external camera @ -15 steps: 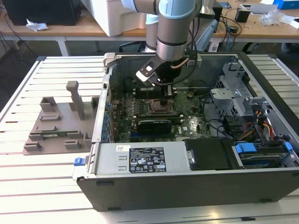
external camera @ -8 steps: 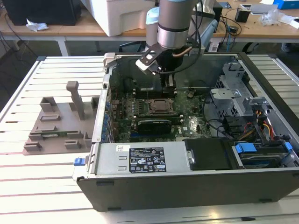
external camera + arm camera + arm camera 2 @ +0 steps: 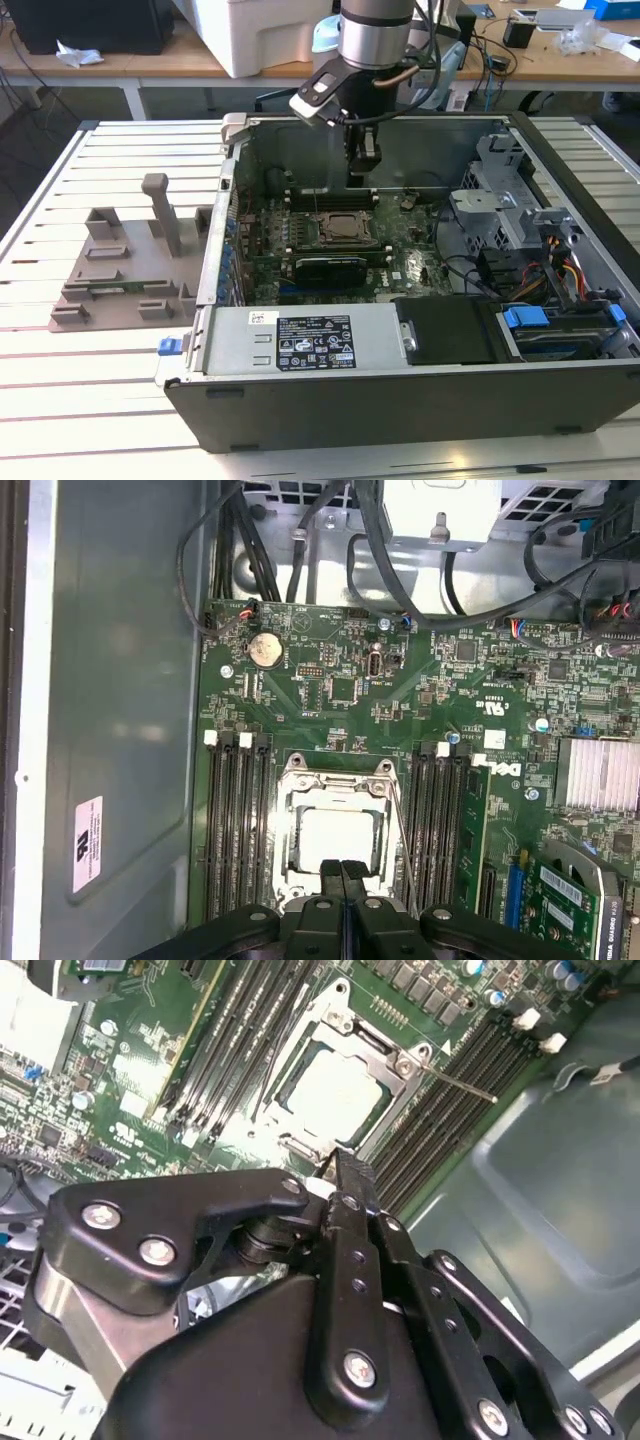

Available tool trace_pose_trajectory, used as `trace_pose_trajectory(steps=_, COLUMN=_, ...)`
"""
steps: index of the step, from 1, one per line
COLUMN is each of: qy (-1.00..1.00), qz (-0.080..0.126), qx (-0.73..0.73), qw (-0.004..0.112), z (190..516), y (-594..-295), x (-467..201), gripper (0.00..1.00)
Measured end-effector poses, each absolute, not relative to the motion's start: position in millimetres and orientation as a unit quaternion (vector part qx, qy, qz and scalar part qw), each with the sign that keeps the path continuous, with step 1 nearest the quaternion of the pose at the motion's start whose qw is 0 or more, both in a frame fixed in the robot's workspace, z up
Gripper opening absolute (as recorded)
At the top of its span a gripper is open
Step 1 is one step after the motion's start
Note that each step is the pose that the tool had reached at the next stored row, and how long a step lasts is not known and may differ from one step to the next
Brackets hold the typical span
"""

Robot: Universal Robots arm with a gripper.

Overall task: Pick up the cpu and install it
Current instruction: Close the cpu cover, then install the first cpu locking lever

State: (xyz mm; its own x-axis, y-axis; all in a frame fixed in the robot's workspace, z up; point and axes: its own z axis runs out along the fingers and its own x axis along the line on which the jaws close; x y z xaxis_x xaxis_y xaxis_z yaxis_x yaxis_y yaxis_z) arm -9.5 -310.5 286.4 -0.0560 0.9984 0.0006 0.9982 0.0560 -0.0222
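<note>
A: Where is the cpu (image 3: 335,838) sitting?
B: In the socket (image 3: 290,780). In the first wrist view its pale silver top lies flat and square inside the socket's metal frame. In the second wrist view the cpu (image 3: 335,1095) glares bright in the same place, with a thin lever (image 3: 455,1080) slanting just beside the socket.
A: And the gripper (image 3: 342,868)?
B: Clenched on nothing. The first wrist view has its two black fingers (image 3: 328,882) pressed together with no gap, tips over one edge of the socket. Whether they touch the frame, I cannot tell.
A: What does the exterior view add?
B: The whole setting. The arm (image 3: 375,30) reaches down into an open computer case (image 3: 400,410), the gripper (image 3: 362,172) hanging close over the socket (image 3: 335,228), which reads there as a dark square frame. A grey fixture plate (image 3: 110,285) lies on the slatted table (image 3: 100,410), outside the case and well apart from the socket.
A: What else is in the case?
B: The green motherboard (image 3: 400,710) carrying the socket, memory slots (image 3: 235,820) on both sides of the socket, and a coin cell (image 3: 265,650) and a finned heatsink (image 3: 600,773) farther from it. In the exterior view there is a black expansion card (image 3: 325,268) just beside the socket, a labelled power supply (image 3: 300,342) beyond the card from the socket, and a blue-tabbed drive (image 3: 525,320) among coloured cables (image 3: 565,270)
</note>
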Motion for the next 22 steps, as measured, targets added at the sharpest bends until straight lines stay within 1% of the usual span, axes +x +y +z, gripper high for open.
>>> trace_pose_trajectory(steps=12, qy=-0.739, qz=0.008, qx=-0.673, qw=0.008, z=286.9, y=-310.6, x=-9.5, gripper=0.11)
trace_pose_trajectory(steps=17, qy=-0.814, qz=0.009, qx=-0.581, qw=0.007, z=286.8, y=-310.5, x=-9.5, gripper=0.11)
trace_pose_trajectory(steps=22, qy=-0.845, qz=0.009, qx=-0.534, qw=0.006, z=286.8, y=-310.6, x=-9.5, gripper=0.11)
